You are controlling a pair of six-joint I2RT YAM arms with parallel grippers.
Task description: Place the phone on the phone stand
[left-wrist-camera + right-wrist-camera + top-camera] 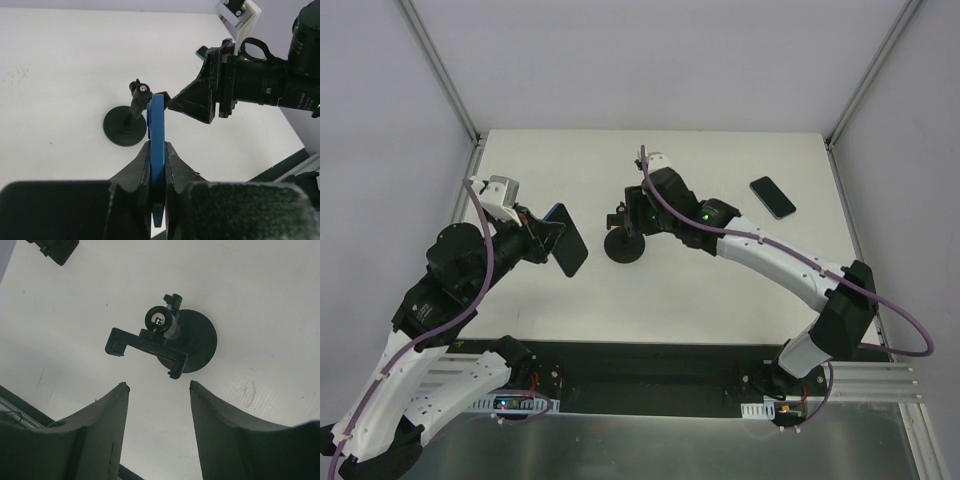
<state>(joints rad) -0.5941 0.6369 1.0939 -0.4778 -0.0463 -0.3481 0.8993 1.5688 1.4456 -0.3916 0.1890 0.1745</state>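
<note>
My left gripper (546, 236) is shut on the phone (569, 242), a thin slab with a dark glossy face and a blue edge, held off the table to the left of the phone stand (623, 246). In the left wrist view the phone (157, 125) stands edge-on between the fingers (176, 162), with the stand (125, 127) just beyond its tip. My right gripper (626, 214) hangs open and empty above the stand. The right wrist view shows the stand's disc base (197, 340) and its clamp holder (145, 347) just ahead of the open gripper (159, 385).
A second dark phone-like slab (773, 197) lies flat on the white table (720, 290) at the back right. My right arm's wrist (260, 80) is close to the held phone's right side. A black rail (650, 375) runs along the near edge.
</note>
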